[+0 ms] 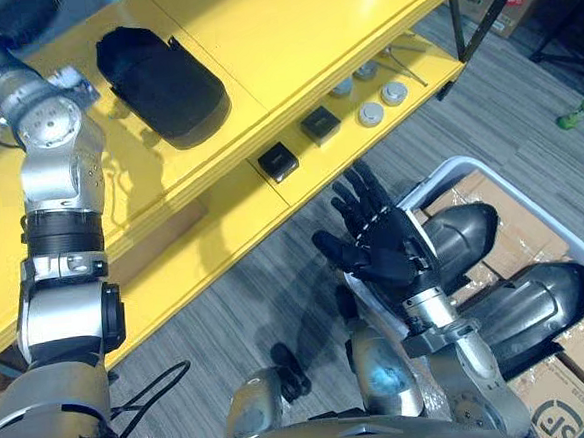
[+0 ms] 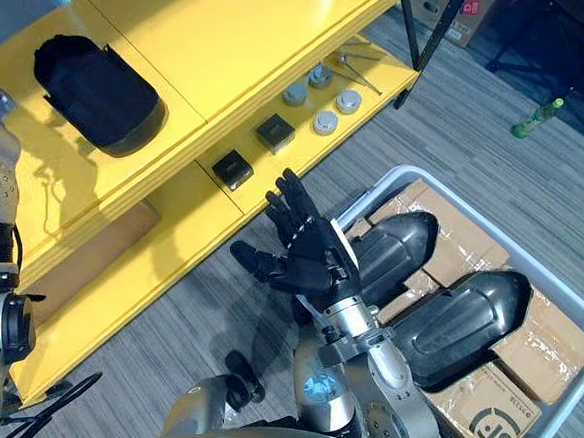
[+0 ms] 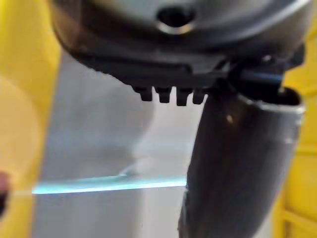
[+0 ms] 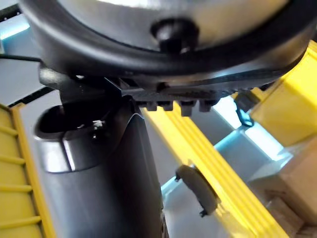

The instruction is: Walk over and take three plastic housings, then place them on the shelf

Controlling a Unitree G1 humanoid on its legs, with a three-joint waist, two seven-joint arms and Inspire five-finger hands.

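Left eye view and right eye view look down on a yellow shelf (image 1: 289, 39) that runs across the upper part of the scene, with a grey carpeted floor (image 1: 276, 270) below it. One black plastic housing (image 1: 162, 83) lies on the shelf's upper board, near the left arm, which reaches up along the left side. On the lower board sit two small black square parts (image 1: 278, 162), and further along a group of round grey discs (image 1: 382, 104). The right hand (image 1: 379, 238) hangs in the air between the shelf and a grey bin (image 2: 536, 265), its fingers (image 2: 293, 204) straight and spread and the thumb out to the side; it holds nothing. Just behind that hand, inside the bin, two more dark housings (image 2: 399, 247) lie side by side on cardboard boxes (image 2: 474, 236), the nearer one partly covered by the hand in both views, the second housing (image 2: 470, 322) lying closer to the robot. A green bottle (image 1: 580, 111) lies on the floor well away from the bin. In the left wrist view the left hand (image 3: 173, 44) shows as a dark bulk with its thumb (image 3: 237, 163) standing out before yellow surfaces; whether it is open or closed cannot be told from there.
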